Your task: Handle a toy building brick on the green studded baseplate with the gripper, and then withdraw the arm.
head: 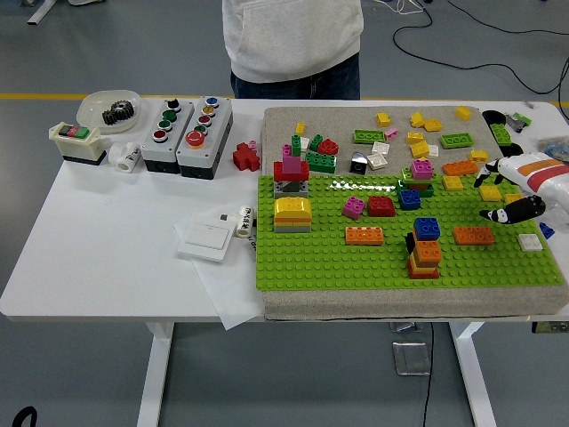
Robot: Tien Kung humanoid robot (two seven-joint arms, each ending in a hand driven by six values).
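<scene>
Black fingers [508,213] empty and loosely curled, right hand [520,191] lifted clear at the right edge.

Nothing in the grasp; the thumb points left, toward the orange brick [473,235], which lies flat and alone on the green studded baseplate [356,262], apart from the hand. Brick looks seated on the studs, so the handling step is judged done and only the withdrawal is left. Just left of the brick stands a stack with a blue top [425,247]; a small white tile [530,241] sits to its right, below the hand. Way out to the right looks open apart from loose yellow pieces [490,192] near the palm. A person [293,44] stands at the far side of the tabletop [107,240], hands not seen. Left arm out of view.
</scene>
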